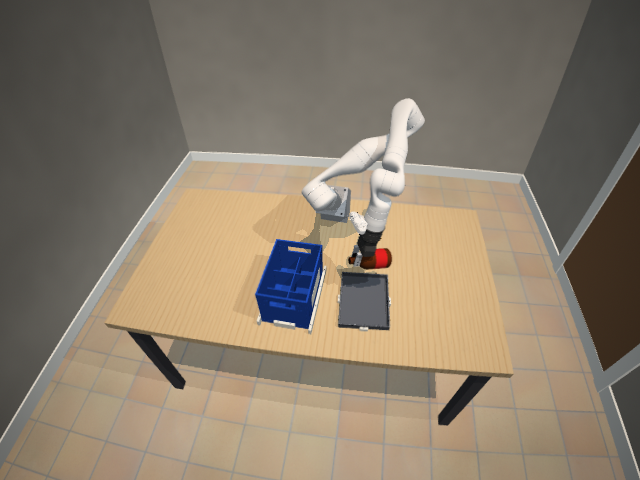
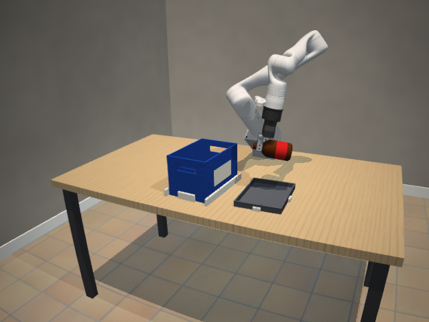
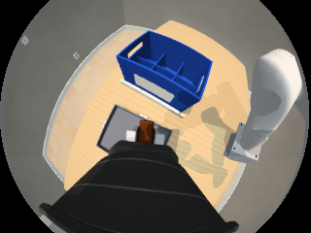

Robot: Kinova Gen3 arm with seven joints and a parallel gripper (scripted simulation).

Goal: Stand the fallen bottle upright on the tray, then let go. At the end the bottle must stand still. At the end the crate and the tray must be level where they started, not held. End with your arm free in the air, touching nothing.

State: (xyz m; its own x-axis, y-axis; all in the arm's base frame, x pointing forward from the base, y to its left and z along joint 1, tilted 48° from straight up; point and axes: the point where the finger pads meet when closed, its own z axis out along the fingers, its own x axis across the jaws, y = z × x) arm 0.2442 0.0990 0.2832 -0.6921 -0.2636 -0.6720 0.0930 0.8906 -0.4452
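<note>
The brown bottle with a red label point(image 1: 381, 258) point(image 2: 283, 150) point(image 3: 146, 131) is held in the air, nearly level, its neck toward the crate side and its base tipped slightly down. My gripper point(image 1: 357, 259) point(image 2: 259, 143) point(image 3: 146, 132) is shut on the bottle's neck and points down. The dark tray point(image 1: 363, 326) point(image 2: 258, 206) point(image 3: 107, 125) lies level on the table and holds nothing; the bottle is above and behind it. The blue crate point(image 1: 286, 310) point(image 2: 187, 176) point(image 3: 187, 99) stands level to the left of the tray, its visible compartments empty.
White stop strips point(image 1: 318, 299) point(image 2: 223, 188) point(image 3: 151, 98) stand along the crate's tray side, with shorter ones at its front. Small white blocks point(image 1: 363, 328) point(image 2: 256, 208) touch the tray's edges. The robot base point(image 1: 338, 206) point(image 3: 244, 146) is at the table's back.
</note>
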